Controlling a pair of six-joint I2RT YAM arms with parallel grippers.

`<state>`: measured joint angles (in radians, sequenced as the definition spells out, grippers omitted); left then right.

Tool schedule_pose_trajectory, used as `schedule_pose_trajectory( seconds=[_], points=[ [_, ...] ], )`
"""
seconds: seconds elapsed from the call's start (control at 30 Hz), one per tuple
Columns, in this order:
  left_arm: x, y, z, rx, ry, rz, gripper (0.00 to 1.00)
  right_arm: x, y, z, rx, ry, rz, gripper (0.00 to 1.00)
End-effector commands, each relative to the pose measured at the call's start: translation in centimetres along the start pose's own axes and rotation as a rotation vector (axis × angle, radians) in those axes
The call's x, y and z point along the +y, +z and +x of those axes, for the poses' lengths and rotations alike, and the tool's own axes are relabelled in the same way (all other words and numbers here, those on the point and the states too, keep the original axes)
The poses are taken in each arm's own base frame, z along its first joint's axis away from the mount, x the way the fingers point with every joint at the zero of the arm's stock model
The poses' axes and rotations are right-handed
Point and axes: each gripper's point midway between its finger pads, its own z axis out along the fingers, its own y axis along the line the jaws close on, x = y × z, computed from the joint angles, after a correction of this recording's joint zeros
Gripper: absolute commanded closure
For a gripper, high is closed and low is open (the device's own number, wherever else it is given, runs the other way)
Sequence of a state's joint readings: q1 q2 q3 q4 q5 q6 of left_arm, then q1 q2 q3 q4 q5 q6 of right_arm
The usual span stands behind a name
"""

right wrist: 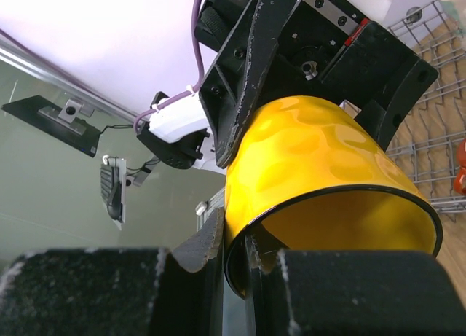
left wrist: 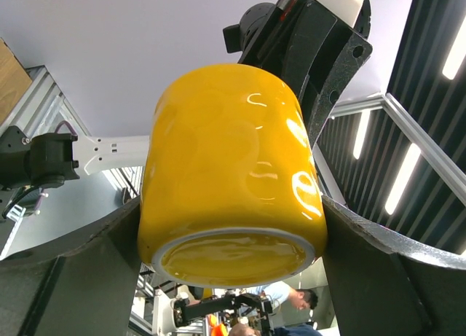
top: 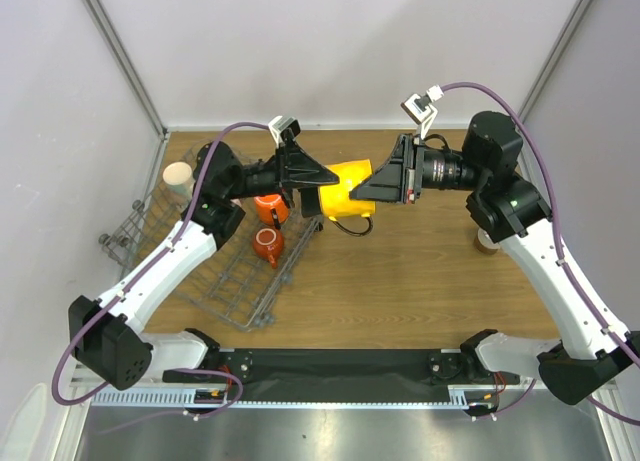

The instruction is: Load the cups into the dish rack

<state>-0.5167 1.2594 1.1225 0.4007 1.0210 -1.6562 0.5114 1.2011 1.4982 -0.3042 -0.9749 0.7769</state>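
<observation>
yellow mug (top: 352,184): in the air between both hands, on its side, just right of the rack (top: 232,299), above the counter (top: 420,291)
right hand (top: 366,193): nearly closed, pinches the mug's rim wall, one finger inside and one outside
left hand (top: 318,193): jaws wide, one on either side of the mug's base end, at or very near contact; cannot tell if clamped
step: looks like a right-to-left handover, not finished
done: two orange mugs (top: 269,227) sit in the rack, near its right end
unclear: cream cup (top: 180,178) at the rack's far left corner, inside or just beside cannot tell
unclear: round thing (top: 487,243) on the counter under the right arm, mostly hidden, maybe another cup
left: yellow mug not yet in the rack; needs a firm left grip, right release, then placing between the prongs
other cups: none visible in these views
progress: early to middle, most of the rack bare
risk: mug drops if the right hand lets go before the left grips
</observation>
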Motion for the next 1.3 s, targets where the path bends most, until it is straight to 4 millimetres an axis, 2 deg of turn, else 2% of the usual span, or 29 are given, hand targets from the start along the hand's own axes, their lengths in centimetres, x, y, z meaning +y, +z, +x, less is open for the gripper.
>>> schedule_pose_trajectory(
  seconds=[0.0,0.1,0.13,0.2,0.27,0.6,0.67,0.77,0.83,0.9,1.0,1.03,1.07,1.1,1.13,1.17,1.2,1.23,1.27],
  points=[
    [-1.9,0.0,1.6,0.043,-0.006,0.025,0.99,-2.5,0.8,-1.4,-0.061,-0.002,0.102,0.99],
    [-1.4,-0.1,1.7,0.040,-0.017,0.015,0.99,-2.8,0.8,-1.3,-0.055,0.005,0.112,0.89],
    [-1.1,-0.1,1.5,0.035,-0.026,0.007,1.00,-2.9,0.8,-1.4,-0.061,0.004,0.117,0.80],
    [-1.0,-0.2,1.6,0.035,-0.024,0.004,1.00,-3.1,0.7,-1.3,-0.060,0.006,0.123,0.74],
    [-0.8,-0.3,1.5,0.030,-0.027,0.000,0.99,-3.5,0.6,-1.3,-0.058,0.009,0.134,0.62],
    [-0.1,-0.7,1.2,0.007,-0.034,-0.022,1.00,-4.4,0.3,-1.0,-0.060,0.023,0.155,0.43],
    [-0.1,-1.0,1.2,-0.003,-0.025,-0.030,1.00,-4.5,0.3,-0.9,-0.058,0.029,0.153,0.38],
    [0.5,-1.7,1.2,-0.028,-0.031,-0.045,1.00,-4.8,0.2,-1.0,-0.056,0.036,0.157,0.36],
    [1.3,-2.4,0.8,-0.053,-0.051,-0.063,1.00,-5.2,-0.4,-1.3,-0.065,0.038,0.173,0.32],
    [1.5,-3.3,0.3,-0.086,-0.046,-0.077,1.00,-5.3,-1.1,-1.5,-0.079,0.044,0.190,0.29],
    [3.1,-4.9,-0.5,-0.137,-0.049,-0.158,1.00,-6.3,-2.5,-1.9,-0.104,0.068,0.241,0.25],
    [4.4,-5.6,-0.5,-0.151,-0.065,-0.223,1.00,-6.8,-3.1,-2.1,-0.117,0.078,0.270,0.24],
    [5.1,-6.2,-0.8,-0.171,-0.064,-0.260,0.99,-8.0,-4.2,-2.7,-0.151,0.096,0.325,0.24],
    [6.3,-7.4,-1.9,-0.238,-0.083,-0.328,1.00,-9.1,-5.1,-2.4,-0.154,0.141,0.375,0.24],
    [6.5,-8.3,-2.5,-0.266,0.023,-0.393,1.00,-10.2,-5.8,-2.2,-0.161,0.175,0.418,0.23],
    [8.9,-9.8,-1.4,-0.279,-0.096,-0.522,1.00,-11.4,-6.7,-2.1,-0.174,0.206,0.472,0.24],
    [9.9,-11.0,-1.9,-0.315,-0.092,-0.598,1.00,-12.9,-8.0,-1.6,-0.174,0.247,0.530,0.24],
    [10.9,-12.5,-2.9,-0.378,-0.010,-0.708,1.00,-13.5,-8.5,-1.3,-0.167,0.264,0.556,0.24],
    [11.8,-13.5,-2.2,-0.383,-0.039,-0.775,1.00,-14.5,-8.9,-1.0,-0.163,0.281,0.592,0.25]
  ],
)
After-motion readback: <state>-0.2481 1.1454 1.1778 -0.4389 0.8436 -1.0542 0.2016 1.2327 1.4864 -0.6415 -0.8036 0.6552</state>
